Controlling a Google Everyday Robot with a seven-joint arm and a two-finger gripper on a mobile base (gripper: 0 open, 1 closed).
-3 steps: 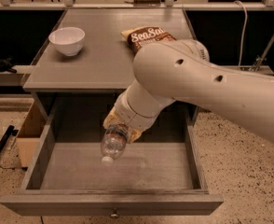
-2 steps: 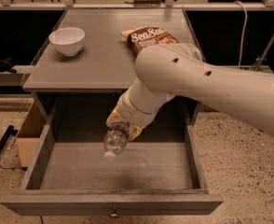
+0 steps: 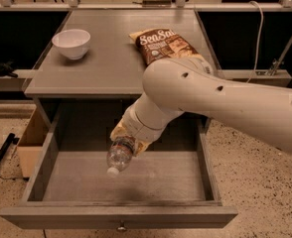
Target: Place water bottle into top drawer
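Currently I have the gripper [image 3: 129,139] closed around the base end of the water bottle [image 3: 119,156], which hangs tilted, cap pointing down and toward the front, above the floor of the open top drawer [image 3: 161,180] without touching it. To do this well, I would lower the bottle until the cap nearly meets the wood. Then I would lay it flatter so it cannot bounce or roll, and release near the middle, away from the side walls.
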